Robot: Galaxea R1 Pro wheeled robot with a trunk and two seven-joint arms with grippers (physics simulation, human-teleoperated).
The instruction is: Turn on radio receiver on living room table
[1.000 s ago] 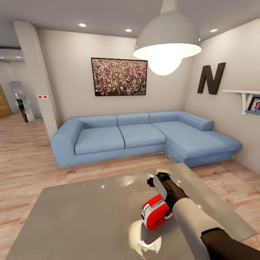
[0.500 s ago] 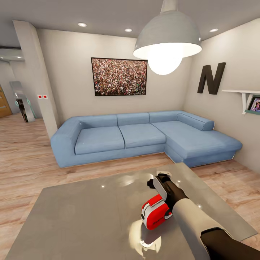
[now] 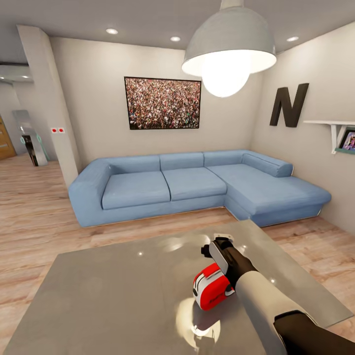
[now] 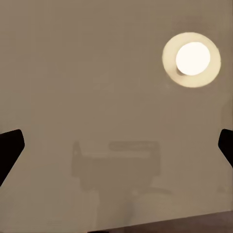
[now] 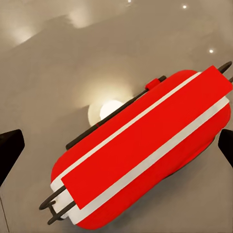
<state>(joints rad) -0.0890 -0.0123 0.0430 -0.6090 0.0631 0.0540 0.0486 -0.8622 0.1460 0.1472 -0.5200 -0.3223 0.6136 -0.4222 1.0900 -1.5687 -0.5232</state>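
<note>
Looking down over the table (image 3: 123,296), we see the radio receiver (image 3: 212,287) standing on its glossy grey top, toward the side nearest the sofa's chaise, with the bright reflection of the pendant lamp (image 3: 228,47) just beside it on the surface. Our right arm reaches across the table and our right gripper (image 3: 216,249) hangs directly above the radio receiver, close to its red handle; from the head view we cannot tell whether it touches.

From the right wrist, the radio receiver (image 5: 145,150) lies between the two dark fingertips (image 5: 9,150), which sit at the far edges of the picture with clear space only on the left of the red and white body. So the right gripper is spread wide and holds nothing.

From the left wrist, we see the table top (image 4: 97,73) with the lamp's round reflection and a faint mirrored shape of the gripper itself. Our left gripper (image 4: 116,145) is likewise wide apart, its dark fingertips (image 4: 9,148) at the picture's edges, with nothing between them.

Beyond the table stands the light-blue sofa (image 3: 192,185) on the wood floor (image 3: 34,222), with the framed crowd picture (image 3: 162,104) on the wall behind it and the black letter N (image 3: 288,106) on the side wall.
</note>
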